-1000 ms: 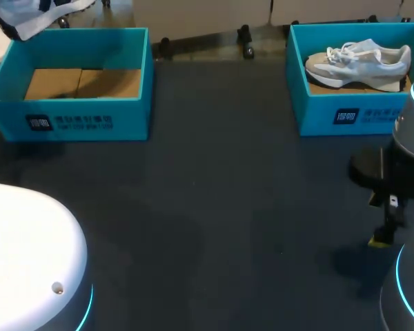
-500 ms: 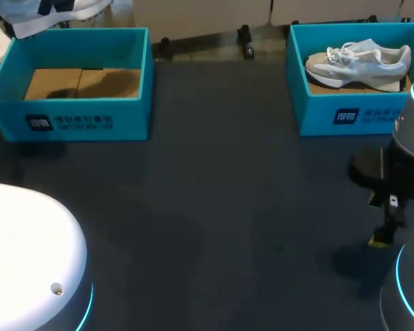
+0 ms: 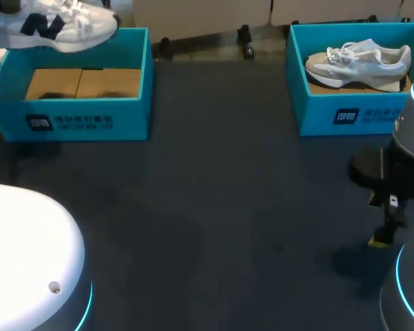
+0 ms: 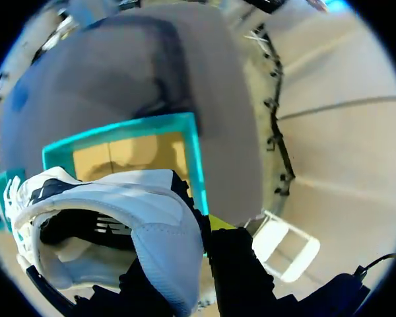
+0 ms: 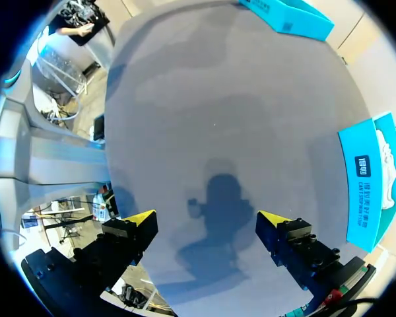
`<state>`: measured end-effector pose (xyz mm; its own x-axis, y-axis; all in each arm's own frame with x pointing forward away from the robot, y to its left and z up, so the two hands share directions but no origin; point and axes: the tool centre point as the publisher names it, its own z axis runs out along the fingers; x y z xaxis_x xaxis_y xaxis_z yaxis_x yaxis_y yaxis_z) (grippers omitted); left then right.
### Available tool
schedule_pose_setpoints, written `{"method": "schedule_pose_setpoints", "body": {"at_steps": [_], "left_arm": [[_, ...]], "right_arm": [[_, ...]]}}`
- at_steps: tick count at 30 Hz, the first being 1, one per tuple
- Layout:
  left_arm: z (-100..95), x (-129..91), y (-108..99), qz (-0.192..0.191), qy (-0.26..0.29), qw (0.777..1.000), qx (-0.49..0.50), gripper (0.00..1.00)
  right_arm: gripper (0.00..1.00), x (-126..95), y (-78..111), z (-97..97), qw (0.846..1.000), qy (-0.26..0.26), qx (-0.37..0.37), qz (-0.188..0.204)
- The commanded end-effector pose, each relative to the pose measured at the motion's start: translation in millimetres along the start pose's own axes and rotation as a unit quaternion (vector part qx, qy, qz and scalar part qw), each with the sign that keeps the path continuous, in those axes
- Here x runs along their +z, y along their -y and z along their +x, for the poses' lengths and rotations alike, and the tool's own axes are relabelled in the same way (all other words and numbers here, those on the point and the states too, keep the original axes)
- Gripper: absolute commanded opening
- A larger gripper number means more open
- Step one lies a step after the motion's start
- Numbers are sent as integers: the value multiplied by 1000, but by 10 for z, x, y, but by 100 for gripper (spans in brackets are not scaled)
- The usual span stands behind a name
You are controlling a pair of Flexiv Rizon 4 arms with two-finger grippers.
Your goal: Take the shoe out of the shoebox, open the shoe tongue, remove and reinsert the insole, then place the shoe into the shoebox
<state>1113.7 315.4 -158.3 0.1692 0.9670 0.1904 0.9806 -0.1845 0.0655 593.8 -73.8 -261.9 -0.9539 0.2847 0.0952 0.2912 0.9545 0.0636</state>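
Observation:
A white shoe [image 3: 55,27] with a navy side mark hangs in the air over the back edge of the left teal shoebox [image 3: 76,121]. In the left wrist view my left gripper [image 4: 185,244] is shut on the heel of this shoe [image 4: 119,218], with the open box [image 4: 191,158] and its cardboard floor below. My right gripper [image 3: 379,241] hovers low over the dark table at the right. Its fingers stand wide open with nothing between them [image 5: 206,218].
A second teal shoebox [image 3: 345,114] at the back right holds a grey-and-white shoe [image 3: 359,62]; the same box [image 5: 363,191] shows ahead of the right gripper. The dark table top [image 3: 228,207] spreads between the boxes.
The white shoe has swung to the right and further into the head view, above the left box. The right arm has not moved.

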Motion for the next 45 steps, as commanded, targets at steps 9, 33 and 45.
{"method": "schedule_pose_setpoints", "body": {"at_steps": [9,33,45], "left_arm": [[-102,77,-86,-7,-22,999,37,0],[-243,742,-348,27,-47,996,-71,0],[-321,1021,-228,35,-49,995,-76,0]], "right_arm": [[100,11,5,3,1000,0,0,0],[100,11,5,3,1000,0,0,0],[100,11,5,3,1000,0,0,0]]}}
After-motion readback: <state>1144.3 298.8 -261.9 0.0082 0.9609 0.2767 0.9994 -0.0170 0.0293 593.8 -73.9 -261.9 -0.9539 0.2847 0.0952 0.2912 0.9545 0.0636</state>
